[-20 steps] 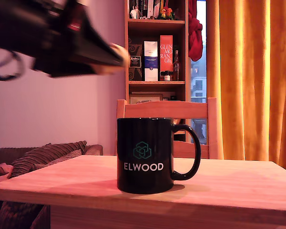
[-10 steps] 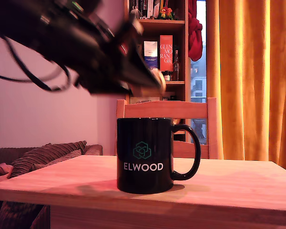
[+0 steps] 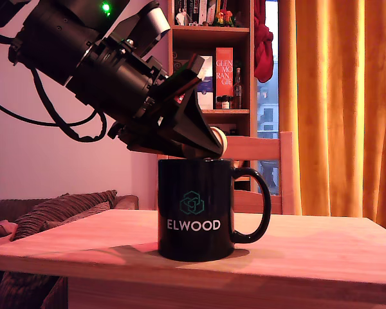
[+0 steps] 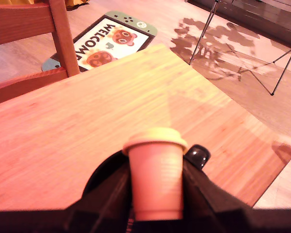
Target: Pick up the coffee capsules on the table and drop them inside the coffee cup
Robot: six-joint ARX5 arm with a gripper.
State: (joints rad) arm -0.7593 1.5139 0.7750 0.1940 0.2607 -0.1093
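Black glossy coffee cup point(image 3: 196, 209) stands upright on the light wooden desk point(image 3: 309, 248), about mid-desk in the exterior view, handle toward the exterior view's right, white "ELWOOD" lettering and teal logo facing the camera. The arm comes in from the exterior view's upper left, tilted downward. The hand point(image 3: 209, 147) sits just above the cup's rim, near its handle-side edge, with a pale capsule point(image 3: 219, 140) showing at its tip. Behind: a wooden chair back point(image 3: 257, 149), a bookshelf point(image 3: 209, 64) with boxes and bottles, orange curtains point(image 3: 338, 103), a striped cushion point(image 3: 61, 211) at lower left.

Wrist view: the capsule point(image 4: 155, 172) is a tan, tapered cup shape with a wider pale rim, clamped between the two dark fingers point(image 4: 109, 196) of the hand point(image 4: 155, 194), one pressed on each side. The cup's dark rim point(image 4: 196, 156) shows just beyond the capsule; the mouth is mostly hidden. Bare desk point(image 4: 87, 116) lies beyond, then a chair point(image 4: 34, 43) and a "WELCOME" floor mat point(image 4: 106, 41).
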